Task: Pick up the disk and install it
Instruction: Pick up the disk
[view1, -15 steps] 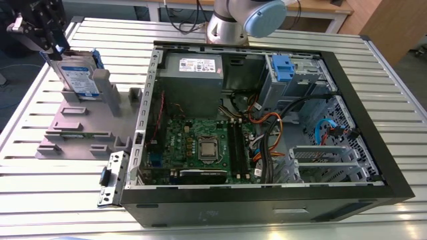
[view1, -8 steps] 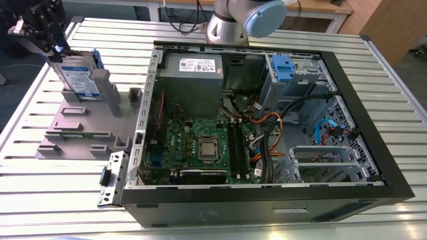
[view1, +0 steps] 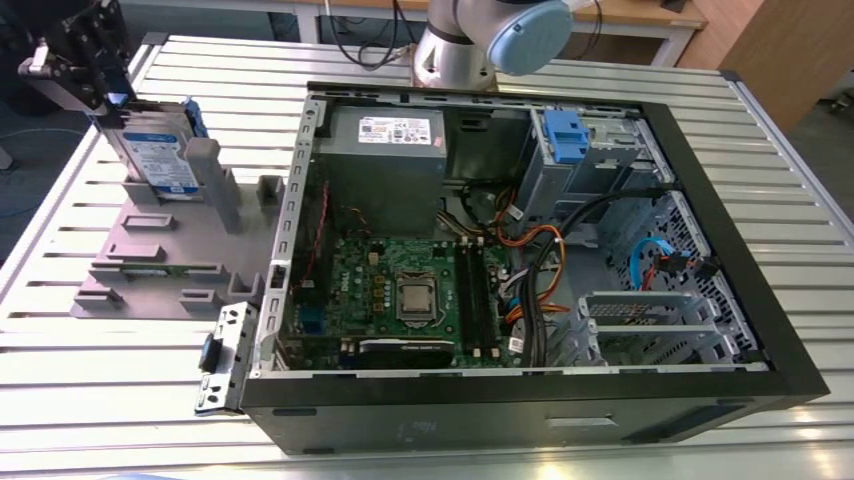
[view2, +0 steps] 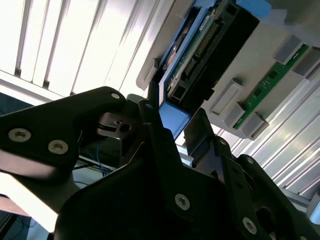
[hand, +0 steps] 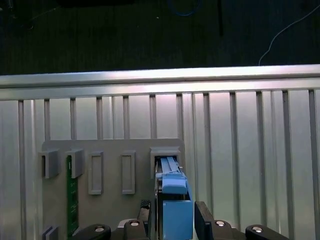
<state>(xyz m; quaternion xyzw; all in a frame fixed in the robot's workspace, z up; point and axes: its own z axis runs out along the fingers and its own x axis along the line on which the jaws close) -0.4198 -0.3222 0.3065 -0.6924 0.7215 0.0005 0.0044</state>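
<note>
The disk (view1: 158, 150) is seen upright in the grey stand (view1: 147, 245), beside the open computer case (view1: 441, 415) on the slatted surface (view1: 80, 400), with the tool (hand: 176, 214) open around its blue bracket end. The grasp is judged not yet made. Lifting it clear and installing it in the case are left undone.

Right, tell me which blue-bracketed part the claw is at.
The disk standing in the grey stand at the exterior view's left; the other blue bracket sits inside the computer case.
</note>
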